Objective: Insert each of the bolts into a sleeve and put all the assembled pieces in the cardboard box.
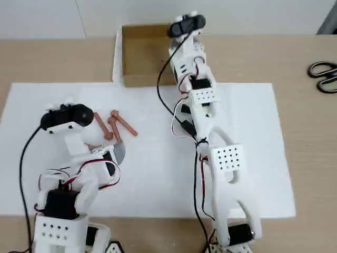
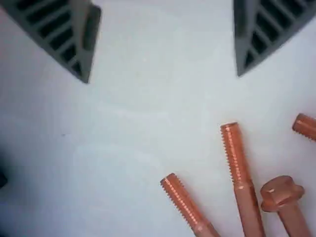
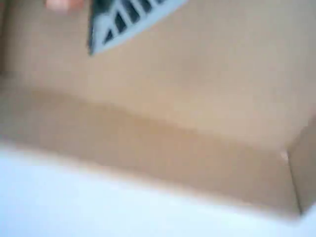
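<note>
From above, your left arm (image 1: pixel 73 158) sits beside the bolts (image 1: pixel 113 124) on the white sheet (image 1: pixel 158 174); your right arm (image 1: pixel 202 95) extends over the box (image 1: pixel 139 80). Left wrist: the left gripper (image 2: pixel 163 76) gapes wide over bare sheet, bolts nearby. Right wrist: the right gripper (image 3: pixel 123 19) is over the box floor; its state cannot be told.

You've got several copper bolts (image 1: pixel 115 124) lying flat in a loose cluster on the white sheet (image 1: pixel 158 174), threaded shanks bare, one w/ flanged hex head. Your cardboard box (image 1: pixel 142 52) sits open-topped at sheet's far edge, well apart from them.
</note>
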`<state>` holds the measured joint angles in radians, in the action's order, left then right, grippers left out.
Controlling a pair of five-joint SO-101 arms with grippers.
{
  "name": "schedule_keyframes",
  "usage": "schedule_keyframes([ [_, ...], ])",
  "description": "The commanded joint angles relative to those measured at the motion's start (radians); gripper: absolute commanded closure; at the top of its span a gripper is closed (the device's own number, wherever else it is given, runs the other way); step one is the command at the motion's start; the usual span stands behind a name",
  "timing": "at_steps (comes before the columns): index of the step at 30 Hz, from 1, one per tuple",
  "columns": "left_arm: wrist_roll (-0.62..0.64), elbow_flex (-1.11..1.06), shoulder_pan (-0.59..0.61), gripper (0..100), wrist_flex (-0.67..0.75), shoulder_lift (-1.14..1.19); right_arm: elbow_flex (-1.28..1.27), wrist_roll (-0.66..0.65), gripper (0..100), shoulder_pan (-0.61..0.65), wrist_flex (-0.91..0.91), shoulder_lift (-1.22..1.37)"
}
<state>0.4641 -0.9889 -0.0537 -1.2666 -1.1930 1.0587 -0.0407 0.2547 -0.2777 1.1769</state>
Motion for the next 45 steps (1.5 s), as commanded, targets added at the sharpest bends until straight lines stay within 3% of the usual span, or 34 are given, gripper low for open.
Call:
schedule_keyframes([
  [1, -0.011, 0.005, 0.005, 82, 0.018, -0.002, 0.253, -0.006, 85.4, 0.007, -0.151, -0.028],
  [7, -0.011, 0.007, 0.005, 82, 0.018, -0.002, 0.628, -0.008, 85.4, 0.031, -0.455, -0.028],
  [13, -0.011, 0.008, 0.006, 82, 0.018, -0.002, 0.626, -0.008, 85.4, -0.004, -0.664, -0.202],
  [21, -0.109, 0.016, 0.006, 82, 0.012, -0.002, 0.621, -0.006, 85.4, -0.01, -1.248, -0.524],
  [24, -0.109, 0.042, 0.058, 82, 0.011, -0.002, 0.618, -0.006, 85.4, -0.013, -1.402, -0.595],
  [28, -0.11, 0.073, 0.173, 82, -0.009, -0.002, 0.617, -0.006, 85.4, -0.048, -1.411, -0.65],
  [32, -0.11, 0.099, 0.213, 82, -0.046, -0.002, 0.563, -0.011, 85.5, -0.062, -1.423, -0.685],
  [45, -0.112, 0.094, 0.213, 82, -0.046, -0.002, -0.419, -0.003, 85.4, -0.061, -1.399, -1.291],
])
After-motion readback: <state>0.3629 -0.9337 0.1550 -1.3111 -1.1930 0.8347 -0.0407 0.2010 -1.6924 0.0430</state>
